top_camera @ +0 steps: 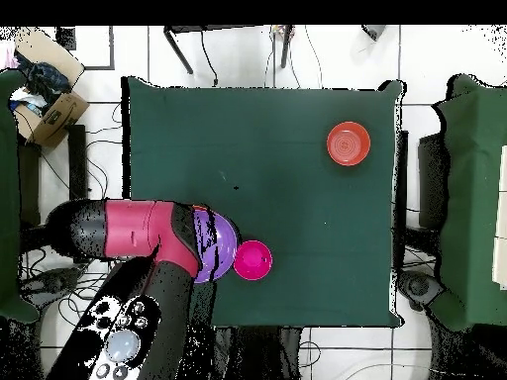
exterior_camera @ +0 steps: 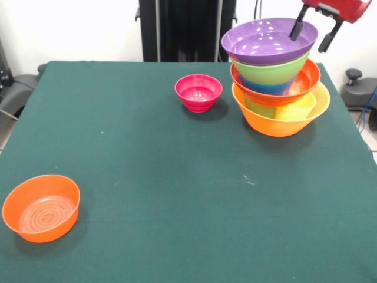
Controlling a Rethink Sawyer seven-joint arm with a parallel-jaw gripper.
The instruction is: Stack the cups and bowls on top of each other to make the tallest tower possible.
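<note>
The tower stands at the table's back right. Its base is a big orange bowl [exterior_camera: 281, 121], and a yellow cup [exterior_camera: 299, 108] and a green cup [exterior_camera: 259, 107] show over the rim. Above come a red-orange bowl [exterior_camera: 306, 79], a strip of blue [exterior_camera: 268, 87], a lime green bowl [exterior_camera: 271, 72] and a purple bowl [exterior_camera: 265, 41] on top. My gripper [exterior_camera: 307, 42] is open, one finger inside the purple bowl's right rim and the other outside it. A small pink bowl [exterior_camera: 198, 92] sits left of the tower. A small orange bowl [exterior_camera: 41, 207] rests near the front left corner. In the overhead view the arm [top_camera: 149, 237] covers most of the purple bowl [top_camera: 220, 247].
The green table [exterior_camera: 177, 177] ends just right of the tower. Overhead, the pink bowl [top_camera: 253, 259] and the small orange bowl [top_camera: 349, 143] lie apart. A cardboard box [top_camera: 50, 109] and cables lie on the floor beside the table.
</note>
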